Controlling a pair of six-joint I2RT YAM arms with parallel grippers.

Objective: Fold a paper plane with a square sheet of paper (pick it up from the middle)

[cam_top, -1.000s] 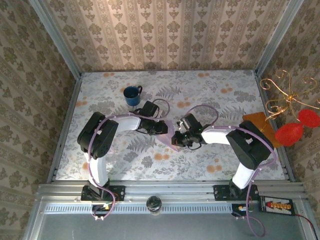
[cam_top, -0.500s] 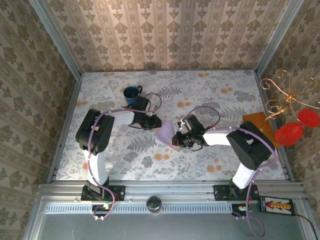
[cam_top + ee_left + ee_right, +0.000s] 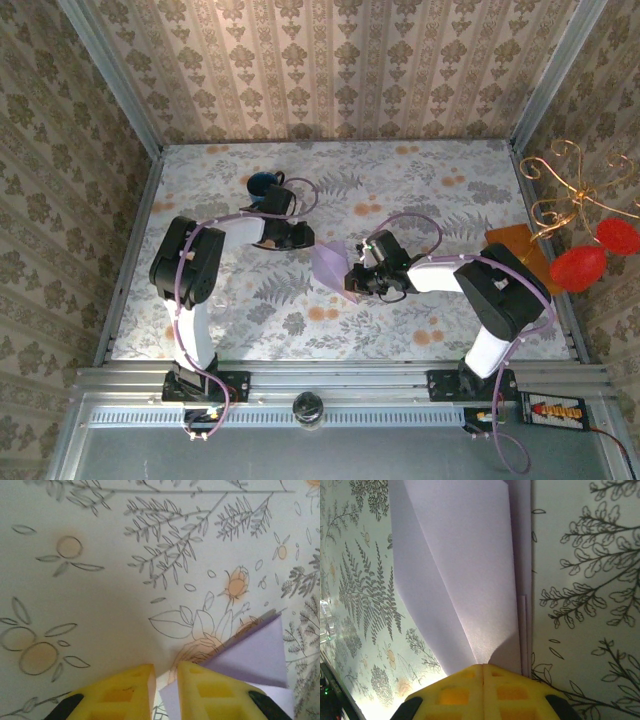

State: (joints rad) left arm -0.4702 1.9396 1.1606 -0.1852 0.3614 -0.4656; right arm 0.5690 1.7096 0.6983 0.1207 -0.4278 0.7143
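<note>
Overhead view, left to right: a dark blue ceramic mug [image 3: 262, 183], partly hidden behind the left arm, stands toward the far left of the pale floral-printed table [image 3: 440, 190]. Just right of it the left gripper [image 3: 300, 238] sits low over the table, beside the pale lilac, creased sheet of paper [image 3: 330, 265]. The sheet lies near the table's middle, between the two grippers. The right gripper [image 3: 353, 280] meets the sheet's right edge. Well to the right, an orange-brown flat rectangle [image 3: 515, 250] lies at the table's edge by a gold wire stand [image 3: 560, 190] carrying red round shapes [image 3: 580, 268].

The left wrist camera adds what the overhead one cannot resolve. The left gripper's [image 3: 165, 669] yellow fingers [image 3: 131, 692] stand a narrow gap apart and hold nothing. The sheet [image 3: 255, 650] lies flat just beside the finger at the right of that view, with a sliver of lilac showing low in the gap.

The right wrist camera shows the right gripper [image 3: 483, 666] with its yellow fingers [image 3: 450, 695] pressed together, pinching the sheet's [image 3: 465, 565] near edge. From the pinch the paper fans away, with a long diagonal crease and layered edges along its right side.
</note>
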